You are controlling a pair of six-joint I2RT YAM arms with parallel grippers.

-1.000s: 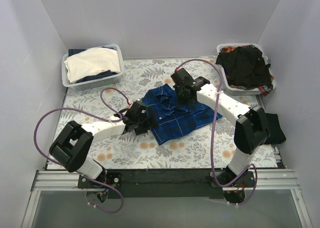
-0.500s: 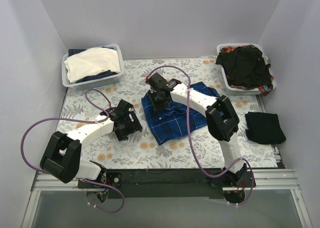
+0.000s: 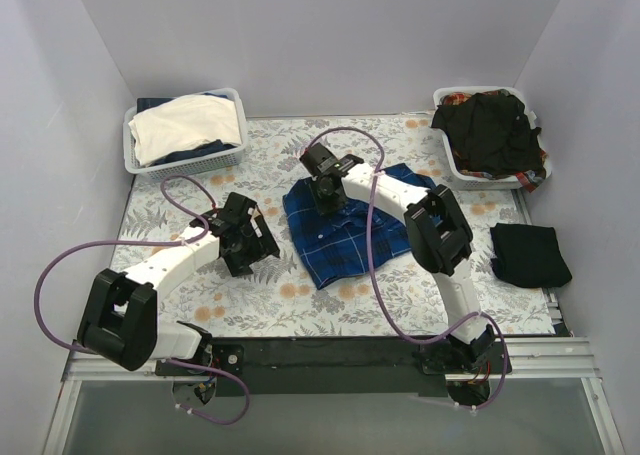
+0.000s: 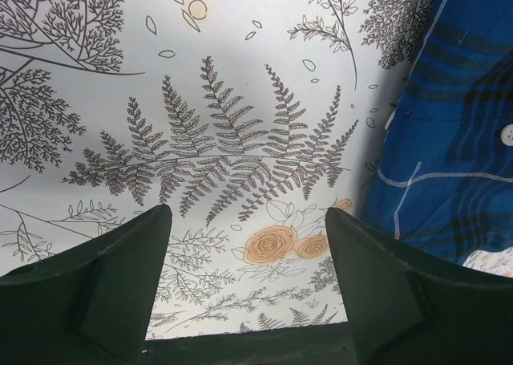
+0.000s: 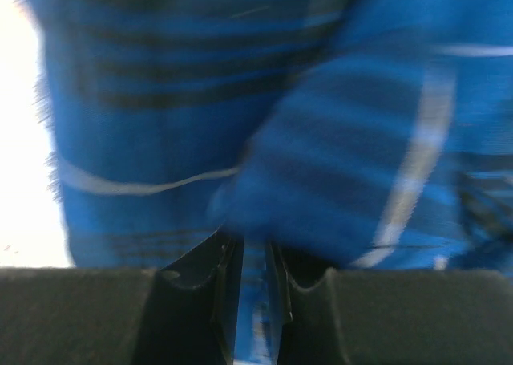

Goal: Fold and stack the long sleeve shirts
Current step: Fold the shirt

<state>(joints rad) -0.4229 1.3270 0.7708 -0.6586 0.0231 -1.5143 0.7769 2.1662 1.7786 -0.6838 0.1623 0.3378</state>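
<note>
The royal-blue plaid cloth shirt (image 3: 350,237) lies partly folded at the centre of the flower-printed tablecloth (image 3: 180,275). The right gripper (image 5: 255,257) sits at the shirt's 11 o'clock corner, jaws nearly together with a fold of plaid pinched between them, probably so that edge can be drawn over for the next fold. Its arm elbows high over the shirt's 3 o'clock side, forearm running toward 10 o'clock, wrist down. The left gripper (image 4: 247,216) hovers at the shirt's 9 o'clock, spread wide and empty, its arm stretched low toward 1 o'clock, seemingly clear so the fold can pass. A folded black cloth shirt (image 3: 528,253) lies at 3 o'clock, likely the stack's base.
</note>
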